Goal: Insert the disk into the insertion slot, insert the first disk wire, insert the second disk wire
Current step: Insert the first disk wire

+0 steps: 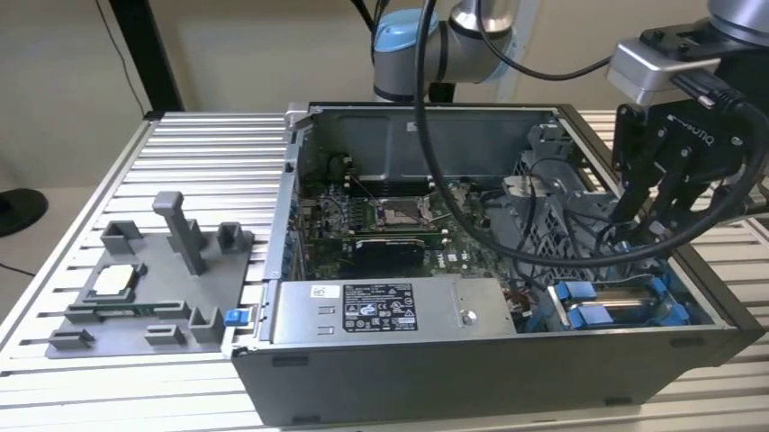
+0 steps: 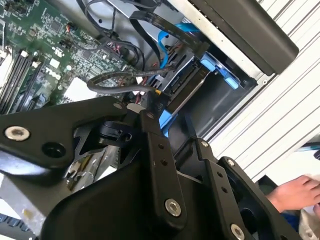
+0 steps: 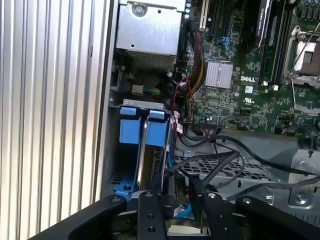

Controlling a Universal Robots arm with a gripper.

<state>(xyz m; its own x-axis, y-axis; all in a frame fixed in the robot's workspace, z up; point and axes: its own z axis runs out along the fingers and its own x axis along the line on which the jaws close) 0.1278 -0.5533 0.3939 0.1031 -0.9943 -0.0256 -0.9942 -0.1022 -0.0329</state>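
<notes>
The pincer point(image 1: 649, 225) hangs low inside the PC case point(image 1: 481, 382), open, not gripping anything. Disk point(image 1: 619, 297) sits right below it in its blue frame, already down in the insertion slot point(image 3: 114, 150) at the case corner. Black cables point(image 3: 225, 150) loop just beside pincer, betw. it & the motherboard point(image 3: 240, 100). Grey PSU box point(image 1: 384, 310) lies to the exterior view's left of pincer, well apart. Person's hand point(image 2: 295, 192) shows outside the case wall, away from pincer.
</notes>
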